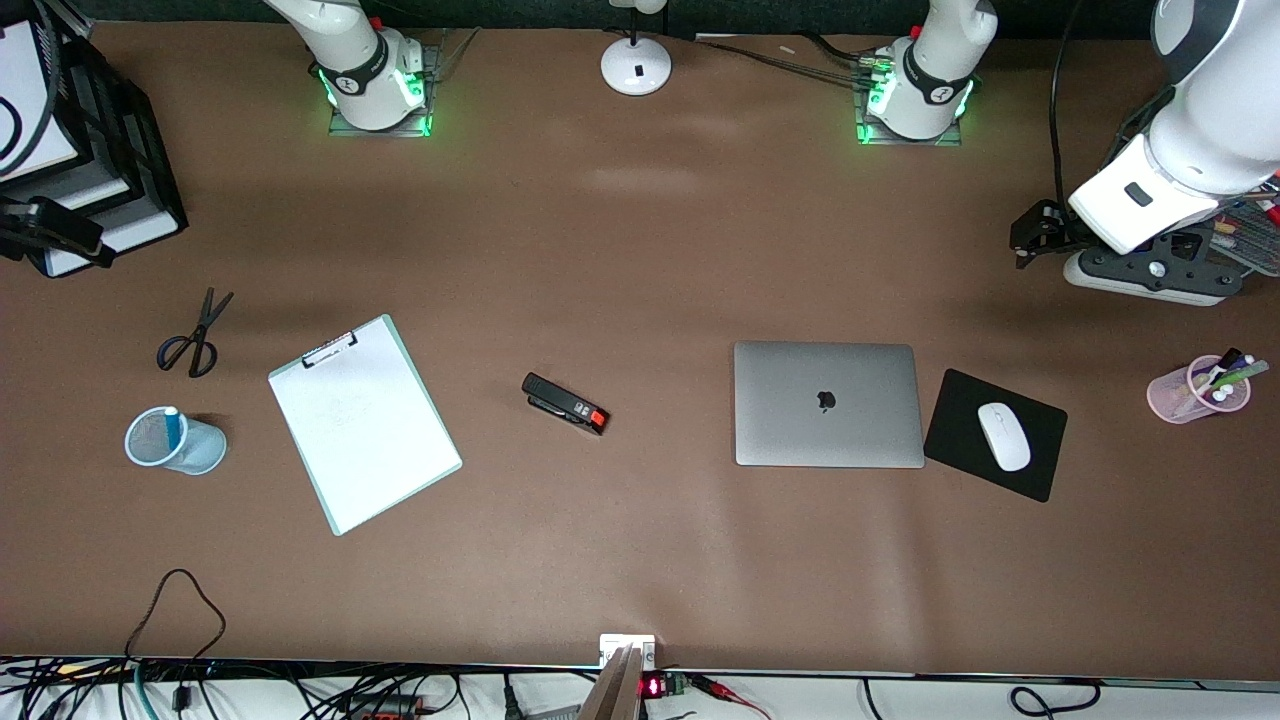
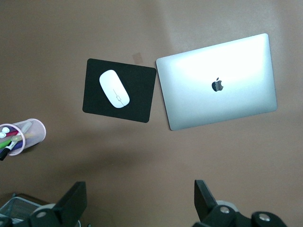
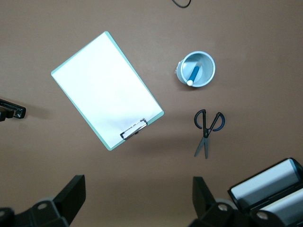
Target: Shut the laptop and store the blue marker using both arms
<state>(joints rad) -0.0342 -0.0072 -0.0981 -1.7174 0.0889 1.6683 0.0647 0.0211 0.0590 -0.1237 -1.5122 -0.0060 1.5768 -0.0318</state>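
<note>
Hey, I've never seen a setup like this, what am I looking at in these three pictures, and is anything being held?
Two white robot arms stand at a brown table. One picture looks down from a high camera facing them; the other two come from cameras on each arm's wrist.

The left gripper hangs open over the table near the closed laptop, which lies beside a white mouse on a black pad.

The right gripper hangs open off to the side of the clipboard and scissors. The blue marker stands in a pale blue cup. A black stapler lies mid-table.

Nothing is held.
</note>
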